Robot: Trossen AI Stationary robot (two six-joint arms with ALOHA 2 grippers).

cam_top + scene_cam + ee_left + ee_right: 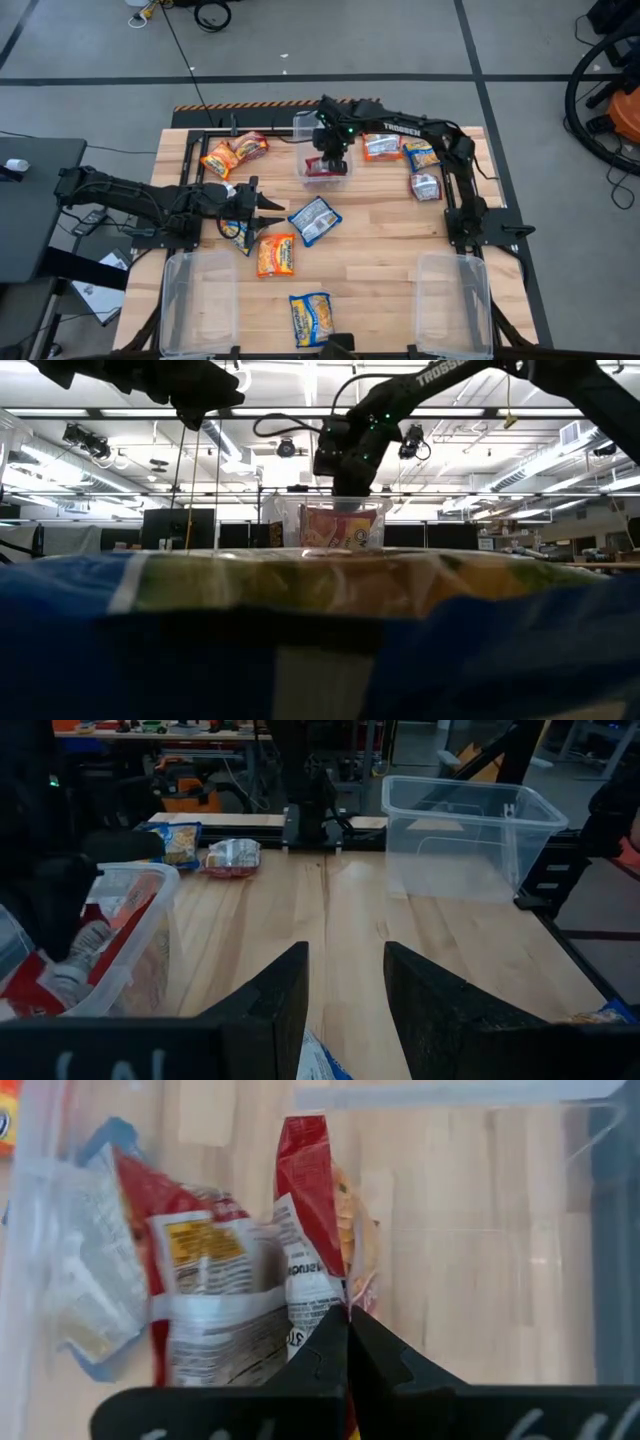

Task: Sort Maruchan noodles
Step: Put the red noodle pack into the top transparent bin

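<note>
Ramen packets lie scattered on the wooden table. My right gripper (pixel 330 160) hangs over the far-centre clear bin (pixel 303 128) and is shut on a red packet (pixel 308 1190). Another red packet (pixel 200 1280) lies flat on that bin's floor. My left gripper (pixel 262 210) is open at the table's left, raised (pixel 195 405) and pointing at a blue packet (pixel 314 220). Another blue packet (pixel 240 236) lies just beneath it. An orange packet (pixel 276 255) and a blue-yellow one (pixel 310 318) lie nearer the near edge. My right gripper pinches the red packet between its two fingers at its upper sealed end (pixel 318 1295). The fingers come from above, pointing down. The packet hangs upright and edge-on below them inside the bin (pixel 340 528). Whether its lower end (pixel 303 1135) touches the bin floor cannot be told.
Clear bins stand at the near-left (pixel 198 300) and near-right (pixel 452 300) corners. An orange (pixel 218 160) and a red packet (pixel 250 147) lie far left. An orange (pixel 381 147), a blue-yellow (pixel 420 155) and a red-white packet (pixel 426 186) lie far right. A near packet (pixel 320 630) blocks the low view.
</note>
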